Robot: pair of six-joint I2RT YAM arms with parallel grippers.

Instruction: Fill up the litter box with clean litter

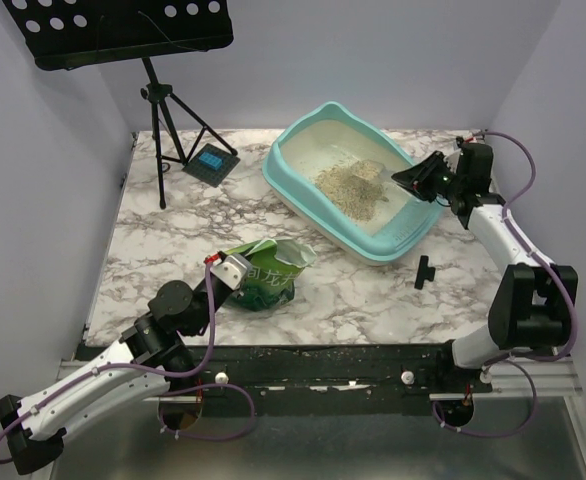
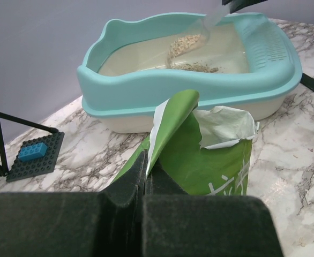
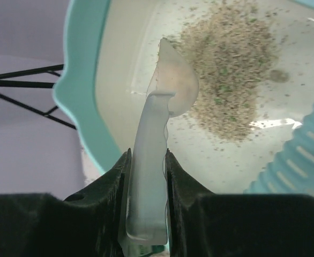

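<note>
The turquoise litter box (image 1: 275,172) stands at the back right of the marble table, with a pile of clean litter (image 1: 351,186) on its off-white floor. My right gripper (image 1: 413,178) hovers over the box's right rim, shut on the handle of a clear plastic scoop (image 3: 156,128). The scoop bowl hangs tilted over the pile (image 3: 232,69) and holds granules in the left wrist view (image 2: 191,40). My left gripper (image 2: 144,160) is shut on the torn top flap of the green bag (image 2: 210,160), which lies open near the table's front (image 1: 270,270).
A music stand on a tripod (image 1: 163,110) occupies the back left, beside a dark baseplate with a blue brick (image 1: 211,163). A small black part (image 1: 422,271) lies on the table right of the bag. Stray granules dot the black front edge.
</note>
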